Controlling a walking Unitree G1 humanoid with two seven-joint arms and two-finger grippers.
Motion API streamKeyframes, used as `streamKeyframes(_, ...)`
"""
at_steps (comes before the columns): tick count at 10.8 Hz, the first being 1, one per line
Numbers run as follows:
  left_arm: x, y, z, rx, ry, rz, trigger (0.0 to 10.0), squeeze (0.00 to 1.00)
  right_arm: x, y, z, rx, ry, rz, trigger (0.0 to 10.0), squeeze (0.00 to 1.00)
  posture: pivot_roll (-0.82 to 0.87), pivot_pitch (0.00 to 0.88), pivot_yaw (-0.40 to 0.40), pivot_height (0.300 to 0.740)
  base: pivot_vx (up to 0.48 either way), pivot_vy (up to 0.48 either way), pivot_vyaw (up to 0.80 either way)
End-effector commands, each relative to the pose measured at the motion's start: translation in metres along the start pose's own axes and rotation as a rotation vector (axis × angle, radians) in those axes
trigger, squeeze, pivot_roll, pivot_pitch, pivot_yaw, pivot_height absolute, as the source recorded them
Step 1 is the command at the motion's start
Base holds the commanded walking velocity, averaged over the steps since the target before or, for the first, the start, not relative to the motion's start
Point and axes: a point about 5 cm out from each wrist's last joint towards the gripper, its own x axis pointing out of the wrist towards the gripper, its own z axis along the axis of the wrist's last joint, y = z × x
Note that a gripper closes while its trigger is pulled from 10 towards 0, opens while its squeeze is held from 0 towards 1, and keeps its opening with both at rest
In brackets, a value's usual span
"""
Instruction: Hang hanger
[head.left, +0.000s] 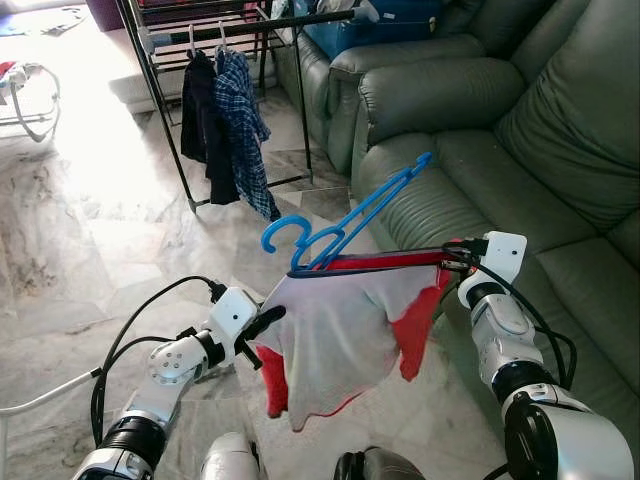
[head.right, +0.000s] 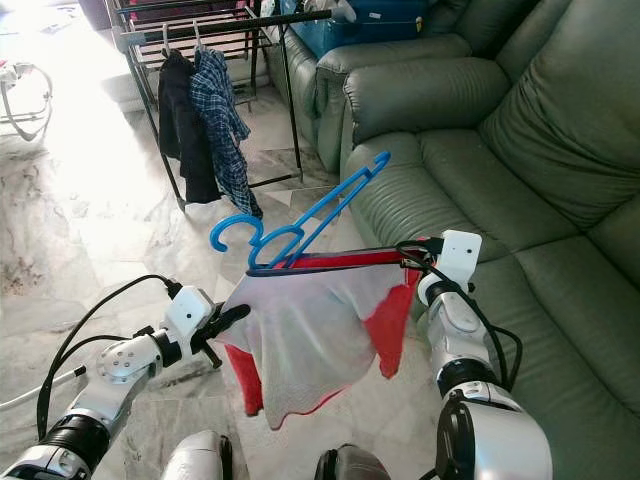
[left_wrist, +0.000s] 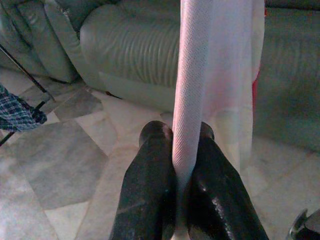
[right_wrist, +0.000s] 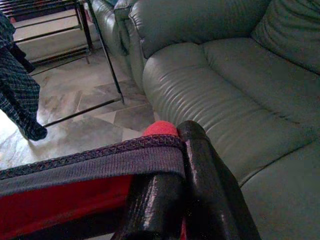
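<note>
Your left claw (head.left: 268, 318) is closed on the white edge of the shirt (head.left: 340, 330), left of the hanger (head.left: 345, 222). The shirt, white with red panels and a dark collar, hangs stretched between both claws above the marble floor (head.left: 90, 240). The blue hanger sits tilted in the collar opening, hook toward the left, far end raised toward the sofa (head.left: 500, 120). Your right claw (head.left: 450, 255) is clamped on the collar, right of the hanger. Beyond the hanger stands the clothes rack (head.left: 215, 40) with two garments.
</note>
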Motion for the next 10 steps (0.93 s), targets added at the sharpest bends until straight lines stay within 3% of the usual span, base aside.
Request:
streamKeyframes(1,-0.003,0.007,0.005,0.003,-0.028,0.029,10.0,0.0,-0.001,-0.008,0.0,0.024,0.0,-0.043,0.0,0.0,-0.01,0.007,-0.067,0.74,0.0,0.0,0.0)
streamKeyframes(6,-0.003,0.007,0.005,0.003,-0.028,0.029,10.0,0.0,-0.001,-0.008,0.0,0.024,0.0,-0.043,0.0,0.0,-0.01,0.007,-0.067,0.74,0.0,0.0,0.0)
streamKeyframes(7,-0.013,0.044,0.0,-0.078,-0.004,0.375,10.0,0.0,0.001,-0.008,0.024,-0.036,-0.157,-0.021,0.0,0.0,-0.02,0.003,-0.071,0.74,0.0,0.0,0.0)
streamKeyframes(8,-0.017,0.059,0.0,-0.126,-0.013,0.583,10.0,0.0,-0.002,0.001,0.028,-0.072,-0.228,0.022,0.0,0.0,-0.02,0.003,-0.071,0.74,0.0,0.0,0.0)
streamKeyframes(10,-0.01,0.049,0.004,-0.125,-0.046,0.532,10.0,0.0,-0.01,0.014,0.01,-0.069,-0.205,0.063,0.0,0.0,-0.01,0.012,-0.071,0.74,0.0,0.0,0.0)
